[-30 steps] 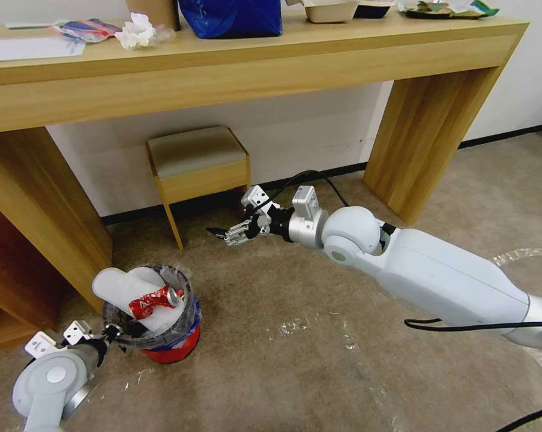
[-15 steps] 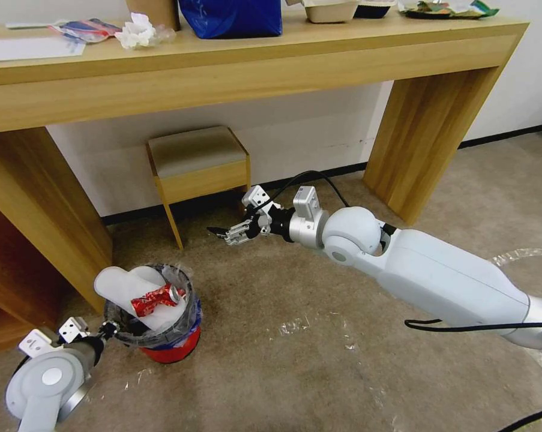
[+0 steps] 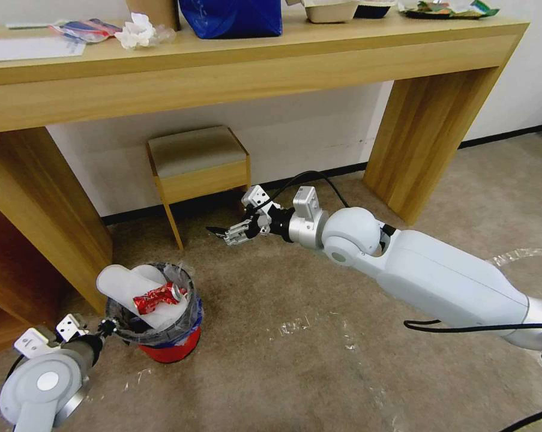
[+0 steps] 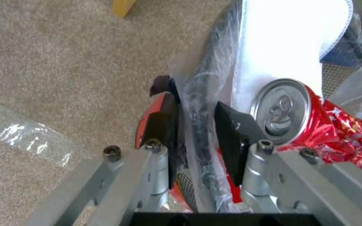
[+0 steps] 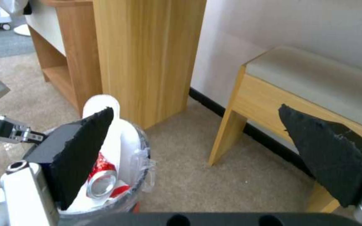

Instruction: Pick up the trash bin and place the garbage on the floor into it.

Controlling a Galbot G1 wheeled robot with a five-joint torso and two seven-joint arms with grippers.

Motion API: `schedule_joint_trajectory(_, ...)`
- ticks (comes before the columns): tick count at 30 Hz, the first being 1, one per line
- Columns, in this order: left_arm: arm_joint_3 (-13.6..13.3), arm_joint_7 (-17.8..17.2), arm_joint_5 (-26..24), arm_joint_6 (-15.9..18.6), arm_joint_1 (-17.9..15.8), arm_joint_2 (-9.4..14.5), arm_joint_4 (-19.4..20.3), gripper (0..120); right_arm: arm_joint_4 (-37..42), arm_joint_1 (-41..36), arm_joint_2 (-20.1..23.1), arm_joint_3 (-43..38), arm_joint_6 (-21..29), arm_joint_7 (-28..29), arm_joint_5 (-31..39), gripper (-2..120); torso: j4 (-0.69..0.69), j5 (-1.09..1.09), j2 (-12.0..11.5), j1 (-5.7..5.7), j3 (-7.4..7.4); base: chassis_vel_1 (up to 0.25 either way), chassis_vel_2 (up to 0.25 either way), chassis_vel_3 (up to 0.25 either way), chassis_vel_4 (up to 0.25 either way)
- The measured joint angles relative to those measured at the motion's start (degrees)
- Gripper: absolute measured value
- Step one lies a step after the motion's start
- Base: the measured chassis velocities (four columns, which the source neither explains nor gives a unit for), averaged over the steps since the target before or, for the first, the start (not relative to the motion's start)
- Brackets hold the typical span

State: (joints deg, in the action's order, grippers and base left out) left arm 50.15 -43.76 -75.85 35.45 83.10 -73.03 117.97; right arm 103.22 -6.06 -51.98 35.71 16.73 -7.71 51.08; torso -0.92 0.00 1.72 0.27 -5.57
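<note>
Left gripper (image 3: 105,327): at 8 o'clock in the head view, nearest the camera; black pads (image 4: 231,138) pinching the near rim of the trash bin (image 3: 170,347), one pad outside the wall, one inside over the liner.
Change: left arm raised slightly against a second ago; pinch unbroken; judged as pickup step in hand.
Trash bin: small, round, red, on the carpet (image 3: 295,372) at 8 o'clock, beside the desk leg (image 3: 39,216); crinkled clear plastic liner (image 4: 189,81) folded over the dark rim.
Garbage in bin: long flat white insoles (image 3: 117,282) standing up out of the opening; crushed red can (image 4: 290,113), silver lid facing the left wrist camera.
Floor: beige short-pile carpet; clear film scraps (image 3: 292,326) near centre.
Right gripper (image 3: 225,233): mid-scene, about 11 o'clock from centre, fingers spread apart, empty, held above the carpet.
Background: pale wooden stool (image 3: 197,157), grey cushion, at 12 o'clock under the wooden desk.
</note>
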Motion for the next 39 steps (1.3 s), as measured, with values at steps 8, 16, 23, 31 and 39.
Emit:
schedule_joint_trajectory(8, 0.4, -0.2, 0.4, 0.3, 1.3, 0.4, 1.8, 40, 0.2, -0.1, 0.0, -0.2, 0.0, 0.1, 0.0, 100, 0.0, 0.0, 0.0, 0.0, 0.0, 0.0, 0.0, 0.0, 0.0)
schedule_joint_trajectory(16, 0.5, -0.2, 0.5, 0.4, 1.9, 0.2, 3.0, 65, 0.2, -0.3, 0.0, -0.3, 0.0, 0.4, -0.2, 100, 0.0, 0.0, 0.0, 0.0, 0.0, 0.0, 0.0, 0.0, 0.0)
schedule_joint_trajectory(23, 0.4, -0.3, 0.8, 0.5, 2.9, -0.1, 5.7, 81, 0.3, -0.7, 0.3, -0.9, -0.1, 0.4, -0.4, 100, 0.0, 0.0, 0.0, 0.0, 0.0, 0.0, 0.0, 0.0, 0.0)
schedule_joint_trajectory(31, 0.6, -0.1, 2.4, 1.0, 5.7, -0.5, 12.9, 82, 0.7, -1.6, 0.6, -3.4, -0.1, 0.9, 0.0, 100, 0.0, 0.01, 0.0, 0.0, 0.0, 0.0, 0.0, 0.0, 0.0)
schedule_joint_trajectory(39, 1.4, 6.1, 10.4, 0.9, 11.0, -1.1, 19.9, 100, 2.5, -4.8, 1.1, -11.2, -1.2, 5.9, 3.8, 100, 0.0, 0.01, 0.0, 0.0, 0.0, 0.0, 0.0, 0.0, 0.0)
